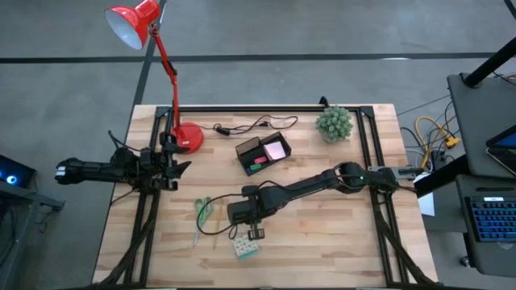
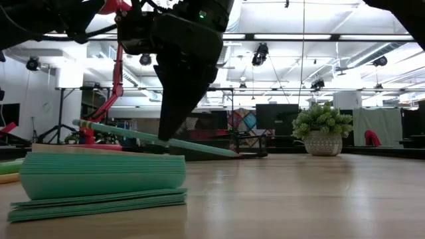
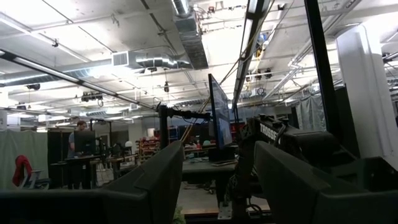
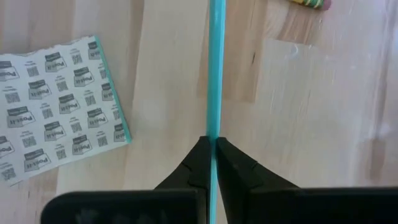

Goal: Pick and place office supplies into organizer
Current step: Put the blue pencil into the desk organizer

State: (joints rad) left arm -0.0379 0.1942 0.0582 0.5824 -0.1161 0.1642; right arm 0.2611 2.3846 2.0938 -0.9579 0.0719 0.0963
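Right hand pinched closed low over table; left hand open, parked.

Quick headcount from the overhead shot: two robot arms over the tabletop, one per side. One red desk lamp, one little green plant, one black organizer split into two compartments. Loose stuff: one pair of green-handled scissors, one teal pen, one sticky-note pad, and just the end of one yellow pencil poking into the right wrist view. One person way back in the room.
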